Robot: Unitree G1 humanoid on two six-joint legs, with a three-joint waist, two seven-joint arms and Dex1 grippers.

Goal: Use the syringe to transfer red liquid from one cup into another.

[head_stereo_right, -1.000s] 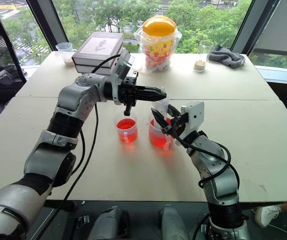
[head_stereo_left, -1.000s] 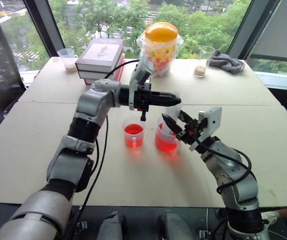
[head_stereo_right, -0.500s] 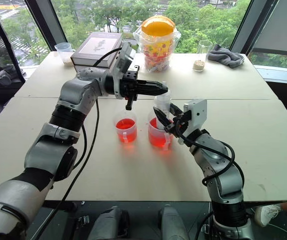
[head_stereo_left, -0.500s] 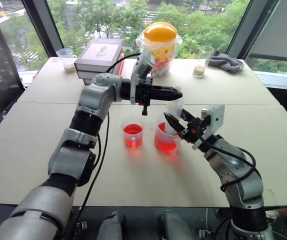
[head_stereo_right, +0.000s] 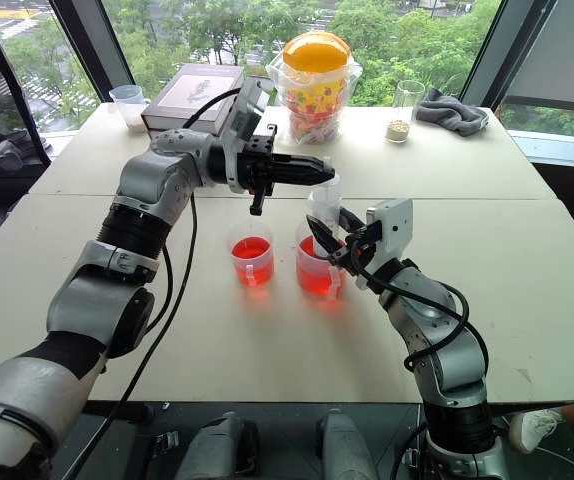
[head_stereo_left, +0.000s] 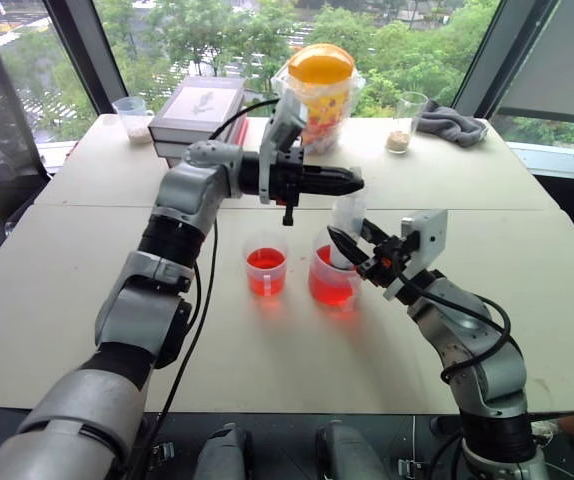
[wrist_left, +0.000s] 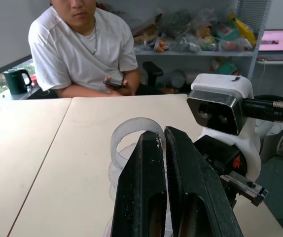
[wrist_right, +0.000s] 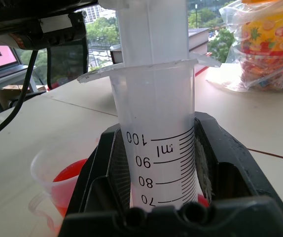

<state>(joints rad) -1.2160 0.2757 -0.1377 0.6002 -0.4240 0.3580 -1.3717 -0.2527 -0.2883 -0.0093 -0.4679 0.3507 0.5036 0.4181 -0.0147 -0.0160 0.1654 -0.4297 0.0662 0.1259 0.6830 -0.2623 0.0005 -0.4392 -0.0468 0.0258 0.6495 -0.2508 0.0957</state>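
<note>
i had the right tool (head_stereo_left: pixel 352 247) clamped on the syringe (wrist_right: pixel 156 118) barrel, upright over the wider cup (head_stereo_left: pixel 333 282) of red liquid (head_stereo_left: pixel 331 290) on the counter (head_stereo_left: pixel 527 290). left tool (head_stereo_left: pixel 352 182) was pressed together at the plunger top. narrower cup (head_stereo_left: pixel 267 271) stood just beside.

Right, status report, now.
Right end effector shut on large clear plastic syringe, upright over wider red cup. Left end effector shut on its white plunger. Nothing obstructing.
</note>
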